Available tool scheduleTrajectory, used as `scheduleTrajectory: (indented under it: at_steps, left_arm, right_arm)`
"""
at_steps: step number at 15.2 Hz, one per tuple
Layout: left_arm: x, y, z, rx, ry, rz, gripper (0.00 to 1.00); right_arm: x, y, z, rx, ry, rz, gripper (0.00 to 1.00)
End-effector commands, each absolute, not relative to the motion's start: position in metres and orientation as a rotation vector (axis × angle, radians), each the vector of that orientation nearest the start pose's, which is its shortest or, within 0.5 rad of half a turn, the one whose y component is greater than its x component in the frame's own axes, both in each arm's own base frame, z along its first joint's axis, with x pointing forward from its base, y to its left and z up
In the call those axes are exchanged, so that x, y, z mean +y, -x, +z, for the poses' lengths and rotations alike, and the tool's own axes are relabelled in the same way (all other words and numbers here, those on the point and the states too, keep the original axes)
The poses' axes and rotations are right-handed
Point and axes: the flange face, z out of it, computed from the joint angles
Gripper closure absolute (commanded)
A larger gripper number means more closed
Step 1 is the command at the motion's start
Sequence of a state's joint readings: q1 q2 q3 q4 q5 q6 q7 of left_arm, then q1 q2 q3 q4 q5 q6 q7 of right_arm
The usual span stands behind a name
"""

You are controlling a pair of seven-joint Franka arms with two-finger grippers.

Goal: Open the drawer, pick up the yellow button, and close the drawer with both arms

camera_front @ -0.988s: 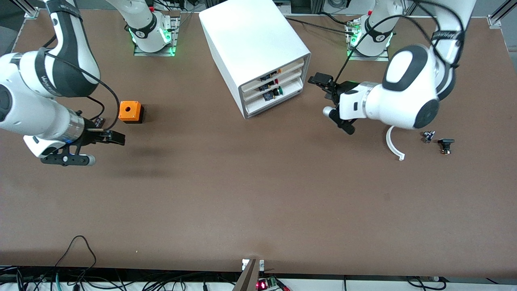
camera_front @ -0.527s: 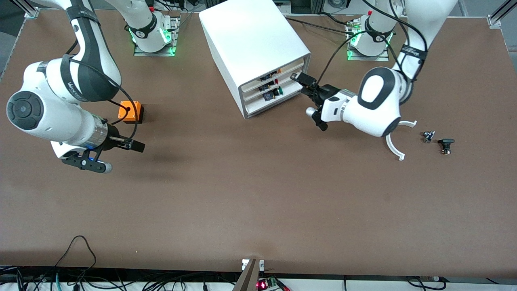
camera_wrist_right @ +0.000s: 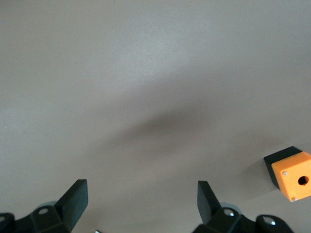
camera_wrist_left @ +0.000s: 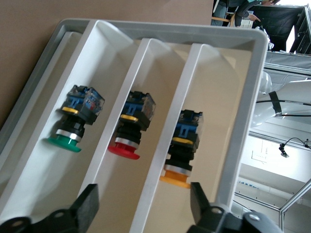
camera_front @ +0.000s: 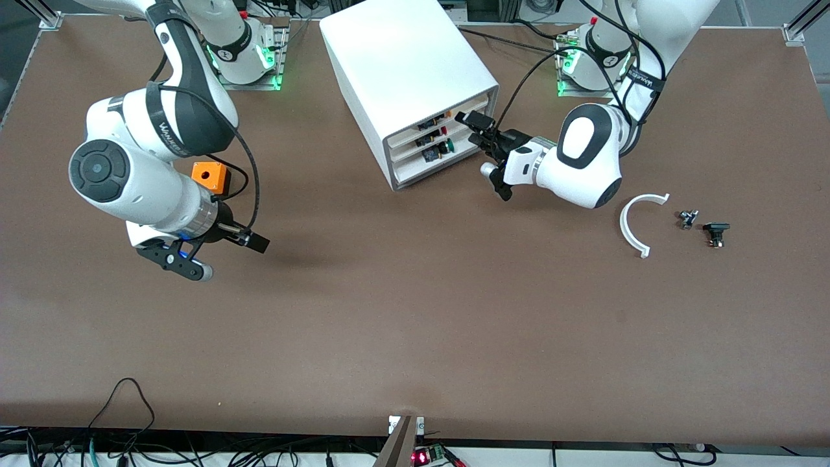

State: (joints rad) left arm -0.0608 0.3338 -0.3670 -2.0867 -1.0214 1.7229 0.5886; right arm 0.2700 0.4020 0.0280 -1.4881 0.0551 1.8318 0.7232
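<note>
The right gripper (camera_front: 224,253) is open over the bare table (camera_front: 415,311), with the orange cube (camera_front: 210,178) near it. The left gripper (camera_front: 476,133) is open too, in front of the cabinet (camera_front: 405,71). The button (camera_wrist_left: 181,155) sits in the drawer (camera_wrist_left: 243,126), just before the fingers (camera_wrist_left: 199,204).

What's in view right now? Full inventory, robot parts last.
cabinet: 1, white, between the arm bases
drawer: 1, white, highest of three, open
button: 1, orange-yellow cap, in the drawer
red-capped button: 1, middle drawer
green-capped button: 1, lowest drawer
orange cube: 1, toward right arm's end
curved white piece: 1, toward left arm's end
small black parts: 2, beside it
left hand: open, at the drawer fronts
right hand: open, over bare table
</note>
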Motion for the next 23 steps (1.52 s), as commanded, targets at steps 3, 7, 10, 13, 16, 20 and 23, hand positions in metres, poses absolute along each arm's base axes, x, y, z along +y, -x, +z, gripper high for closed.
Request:
scheduleTrajectory:
  at_steps: [3, 7, 10, 13, 16, 20, 23]
  left_arm:
    - [-0.278, -0.436, 0.277, -0.514, -1.873, -0.575, 0.26]
    - [-0.278, -0.434, 0.276, -0.504, -1.865, -0.582, 0.34]
    - [-0.282, -0.431, 0.278, -0.508, -1.84, -0.593, 0.42]
    - [-0.284, -0.429, 0.279, -0.512, -1.83, -0.594, 0.42]
    - [-0.289, -0.425, 0.278, -0.532, -1.822, -0.599, 0.44]
    - [-0.292, -0.418, 0.274, -0.553, -1.809, -0.604, 0.67]
    - [-0.301, -0.411, 0.275, -0.571, -1.799, -0.617, 0.8]
  right_arm:
    - [0.216, -0.642, 0.442, 0.813, 2.972, 0.151, 0.01]
    - [0.227, -0.64, 0.445, 0.843, 2.927, 0.171, 0.01]
    - [0.239, -0.653, 0.459, 0.917, 2.859, 0.166, 0.01]
    - [0.249, -0.66, 0.466, 0.976, 2.814, 0.167, 0.01]
    - [0.269, -0.663, 0.475, 1.044, 2.773, 0.145, 0.01]
    - [0.292, -0.67, 0.486, 1.111, 2.726, 0.123, 0.01]
    - [0.313, -0.669, 0.489, 1.157, 2.689, 0.104, 0.01]
